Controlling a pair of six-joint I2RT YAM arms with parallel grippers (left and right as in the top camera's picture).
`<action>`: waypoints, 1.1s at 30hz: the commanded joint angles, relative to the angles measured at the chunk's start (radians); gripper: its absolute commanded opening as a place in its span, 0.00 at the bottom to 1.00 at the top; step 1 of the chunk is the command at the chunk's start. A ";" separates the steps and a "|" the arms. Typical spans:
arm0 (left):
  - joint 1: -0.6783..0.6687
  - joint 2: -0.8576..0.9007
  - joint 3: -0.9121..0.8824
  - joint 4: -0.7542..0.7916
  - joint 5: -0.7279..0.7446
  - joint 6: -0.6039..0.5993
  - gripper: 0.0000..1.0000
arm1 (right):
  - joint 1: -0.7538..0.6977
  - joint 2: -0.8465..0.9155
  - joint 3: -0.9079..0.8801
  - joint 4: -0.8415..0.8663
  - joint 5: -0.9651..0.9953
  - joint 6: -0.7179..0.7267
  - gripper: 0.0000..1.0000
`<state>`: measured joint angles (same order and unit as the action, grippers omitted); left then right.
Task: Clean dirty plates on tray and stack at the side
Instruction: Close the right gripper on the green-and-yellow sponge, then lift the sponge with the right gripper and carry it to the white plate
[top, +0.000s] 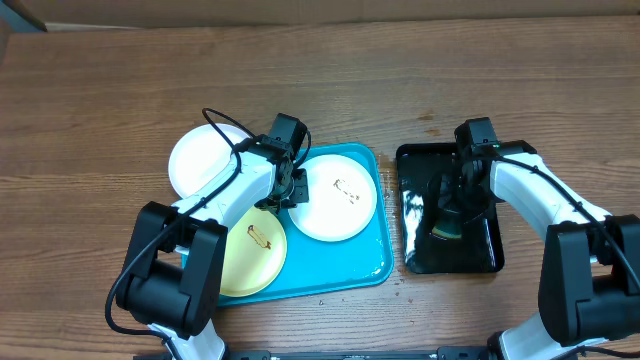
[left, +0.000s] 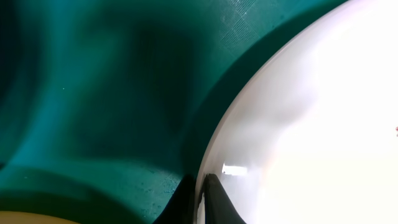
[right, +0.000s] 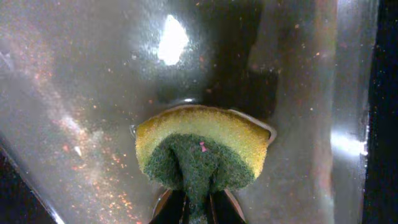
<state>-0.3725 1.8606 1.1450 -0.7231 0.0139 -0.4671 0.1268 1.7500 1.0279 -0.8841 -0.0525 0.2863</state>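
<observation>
At the far left an unmarked white plate (top: 205, 158) lay by the upper left corner of the turquoise tray (top: 370, 265), apparently on the wooden surface (top: 100, 100), which was probably where the stack was to go. Below it, the yellow-green plate (top: 252, 258) sat on the tray with its smear showing. The left gripper (top: 291, 190) was clamped on the left rim of the smeared white plate (top: 338, 195) mid-tray, presumably to steady or lift it for wiping. Further right, the right gripper (top: 447, 215) was squeezed tight on the sponge (right: 199, 149) in the wet black tray (top: 415, 260), seemingly to carry it over for scrubbing.
</observation>
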 joint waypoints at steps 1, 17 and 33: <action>-0.002 0.016 -0.029 0.004 -0.050 0.008 0.04 | 0.003 -0.026 -0.008 0.002 0.000 -0.001 0.04; -0.002 0.016 -0.029 0.005 -0.048 0.008 0.04 | 0.003 -0.029 -0.006 -0.010 -0.001 0.002 0.04; -0.002 0.016 -0.029 0.006 -0.050 0.016 0.04 | 0.002 -0.116 0.179 -0.263 -0.004 0.011 0.04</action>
<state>-0.3725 1.8606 1.1450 -0.7170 0.0124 -0.4671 0.1268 1.6436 1.2007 -1.1290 -0.0525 0.2886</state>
